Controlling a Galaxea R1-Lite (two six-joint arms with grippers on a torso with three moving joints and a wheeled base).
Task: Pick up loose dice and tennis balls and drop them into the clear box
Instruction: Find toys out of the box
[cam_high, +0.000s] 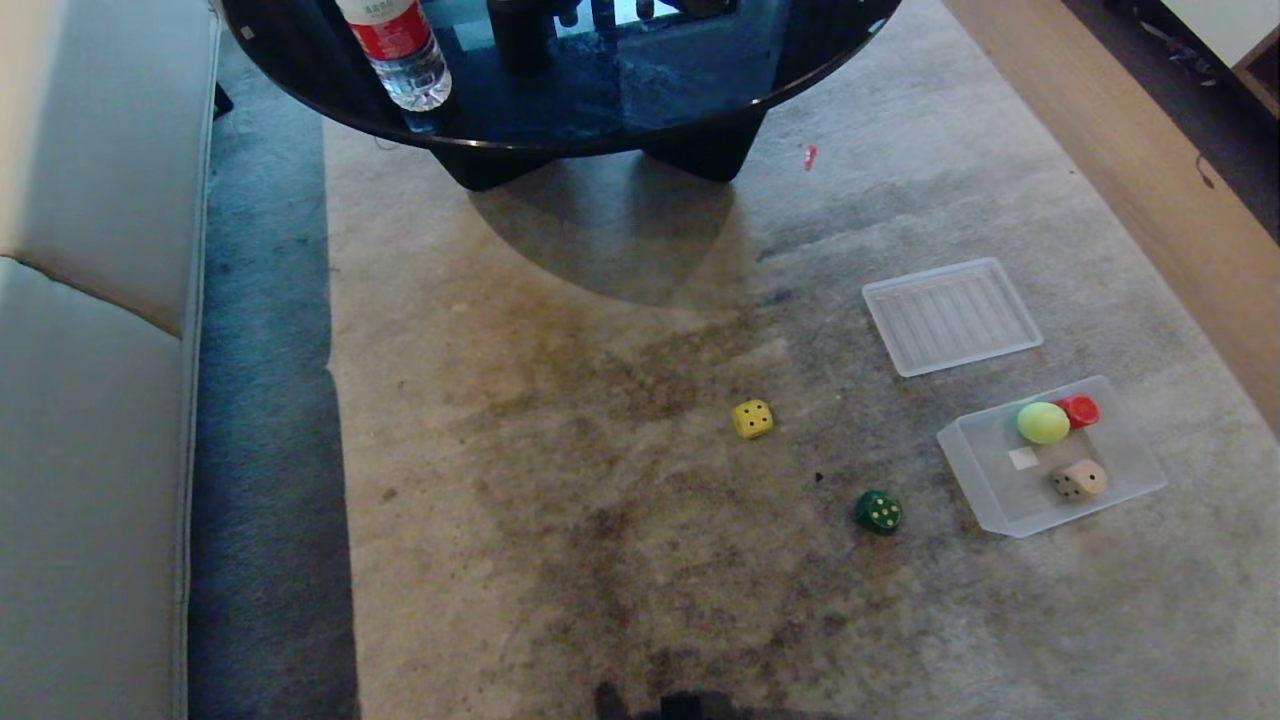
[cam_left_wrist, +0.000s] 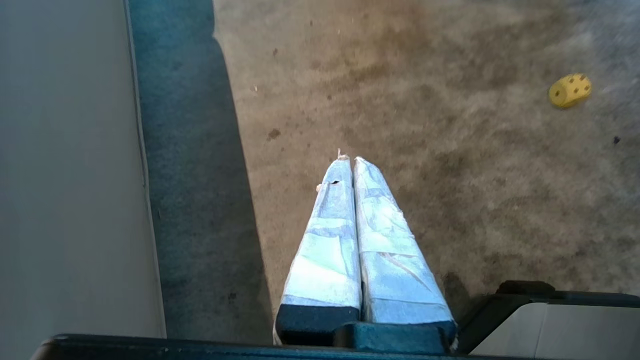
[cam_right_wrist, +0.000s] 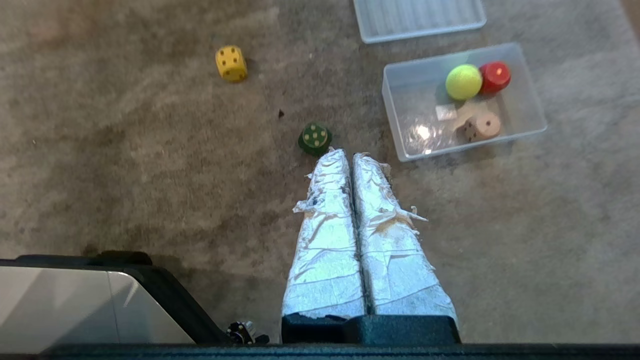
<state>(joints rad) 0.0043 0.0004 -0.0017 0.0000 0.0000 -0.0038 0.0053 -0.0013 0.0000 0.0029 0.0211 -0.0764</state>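
Surveying the floor: both grippers, left (cam_left_wrist: 348, 159) and right (cam_right_wrist: 348, 152), hang pressed together, empty, parked above carpet. Yellow die (cam_high: 752, 418) and green die (cam_high: 878, 511) lie loose beside the box (cam_high: 985, 490), which stands lidless, ready; one ball (cam_high: 1043, 422) is already inside.
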